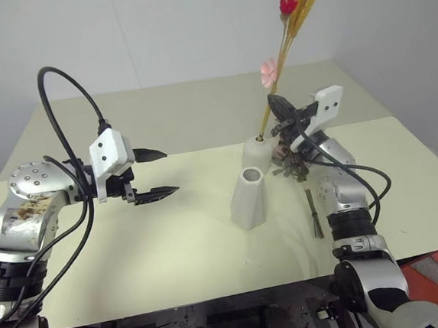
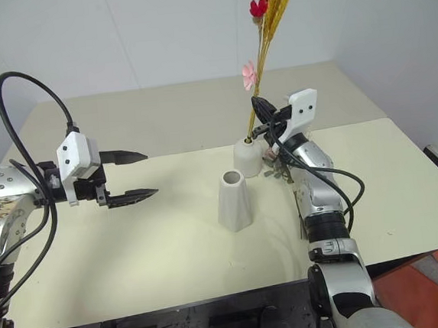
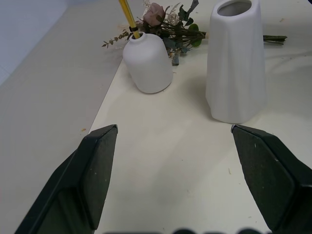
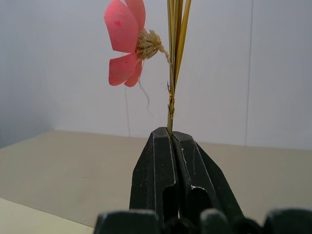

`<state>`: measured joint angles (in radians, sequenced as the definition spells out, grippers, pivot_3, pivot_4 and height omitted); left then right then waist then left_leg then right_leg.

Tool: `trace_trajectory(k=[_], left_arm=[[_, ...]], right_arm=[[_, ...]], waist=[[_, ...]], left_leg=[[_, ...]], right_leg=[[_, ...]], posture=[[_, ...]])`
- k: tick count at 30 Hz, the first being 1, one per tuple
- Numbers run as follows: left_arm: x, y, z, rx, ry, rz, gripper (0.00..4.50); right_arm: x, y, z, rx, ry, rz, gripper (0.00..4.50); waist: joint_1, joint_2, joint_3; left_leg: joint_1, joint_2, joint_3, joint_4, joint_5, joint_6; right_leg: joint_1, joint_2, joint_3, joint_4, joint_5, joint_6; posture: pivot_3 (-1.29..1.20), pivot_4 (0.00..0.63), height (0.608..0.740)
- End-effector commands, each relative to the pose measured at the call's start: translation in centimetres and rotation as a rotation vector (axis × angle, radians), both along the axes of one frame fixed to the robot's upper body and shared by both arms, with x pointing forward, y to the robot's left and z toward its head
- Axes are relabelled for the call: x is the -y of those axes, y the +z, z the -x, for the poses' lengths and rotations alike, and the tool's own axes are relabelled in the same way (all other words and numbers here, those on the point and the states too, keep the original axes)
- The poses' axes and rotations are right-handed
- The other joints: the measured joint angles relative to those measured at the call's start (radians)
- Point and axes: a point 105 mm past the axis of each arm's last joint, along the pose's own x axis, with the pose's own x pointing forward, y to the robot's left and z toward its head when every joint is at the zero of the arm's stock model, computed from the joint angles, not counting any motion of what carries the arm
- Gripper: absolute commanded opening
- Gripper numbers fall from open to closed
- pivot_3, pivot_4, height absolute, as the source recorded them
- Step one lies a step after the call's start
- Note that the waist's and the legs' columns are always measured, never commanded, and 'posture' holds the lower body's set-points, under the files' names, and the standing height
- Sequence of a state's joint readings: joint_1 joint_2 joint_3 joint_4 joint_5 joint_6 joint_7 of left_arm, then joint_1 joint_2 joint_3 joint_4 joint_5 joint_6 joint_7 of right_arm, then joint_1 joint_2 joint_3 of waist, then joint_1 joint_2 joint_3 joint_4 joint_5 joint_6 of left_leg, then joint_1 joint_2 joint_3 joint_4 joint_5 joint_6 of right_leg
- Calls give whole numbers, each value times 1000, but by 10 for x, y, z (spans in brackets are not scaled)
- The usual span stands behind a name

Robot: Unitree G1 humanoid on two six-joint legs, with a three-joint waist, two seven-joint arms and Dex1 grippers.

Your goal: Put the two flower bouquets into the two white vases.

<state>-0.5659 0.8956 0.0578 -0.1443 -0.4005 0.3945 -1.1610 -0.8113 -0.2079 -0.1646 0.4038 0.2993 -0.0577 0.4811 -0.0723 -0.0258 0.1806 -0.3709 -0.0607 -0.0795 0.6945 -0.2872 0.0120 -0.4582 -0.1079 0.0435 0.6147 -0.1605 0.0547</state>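
Right tool (image 4: 170,134) clamped on the stalks (image 1: 293,31), lower ends down in the round vase (image 1: 255,153) near mid-desk (image 1: 172,237). Tall vase (image 1: 249,200) just beside, nearer the front edge, empty. Roses (image 3: 163,19) lying flat behind the round vase. Left tool (image 1: 158,173) spread apart, holding nothing, above the desk's left half.

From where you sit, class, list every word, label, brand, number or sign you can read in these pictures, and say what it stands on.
None: no readable text stands anywhere.
Rounded white vase: plain, no marking.
Faceted white vase: plain, no marking.
Yellow-orange stalk bundle in the right gripper: a pink flower, no tag.
Rose bouquet lying on the table: no label.
Left gripper: its white housing is blank.
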Motion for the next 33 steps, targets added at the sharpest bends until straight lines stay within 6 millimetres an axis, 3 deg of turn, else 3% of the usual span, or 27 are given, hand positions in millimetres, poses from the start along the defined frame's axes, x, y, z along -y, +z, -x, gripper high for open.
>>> trace_trajectory(k=[1,24,28,33], left_arm=[[1,14,3,54,-13,11,4048],[0,14,3,62,-8,9,4048],[-1,15,3,62,-7,9,4048],[-1,14,4,61,-5,8,4048]], right_arm=[[-2,14,7,67,17,-14,34],[-3,-7,1,7,7,38,34],[-5,-7,2,8,21,41,1042],[-3,-11,9,10,29,73,2814]], waist=[[0,0,0],[0,0,0],[0,0,0],[2,0,0]], left_leg=[[0,0,0,0,0,0],[0,0,0,0,0,0],[0,0,0,0,0,0],[0,0,0,0,0,0]], right_leg=[[0,0,0,0,0,0],[0,0,0,0,0,0],[0,0,0,0,0,0],[0,0,0,0,0,0]], posture=[[0,150,740],[0,150,740],[0,150,740],[0,150,740]])
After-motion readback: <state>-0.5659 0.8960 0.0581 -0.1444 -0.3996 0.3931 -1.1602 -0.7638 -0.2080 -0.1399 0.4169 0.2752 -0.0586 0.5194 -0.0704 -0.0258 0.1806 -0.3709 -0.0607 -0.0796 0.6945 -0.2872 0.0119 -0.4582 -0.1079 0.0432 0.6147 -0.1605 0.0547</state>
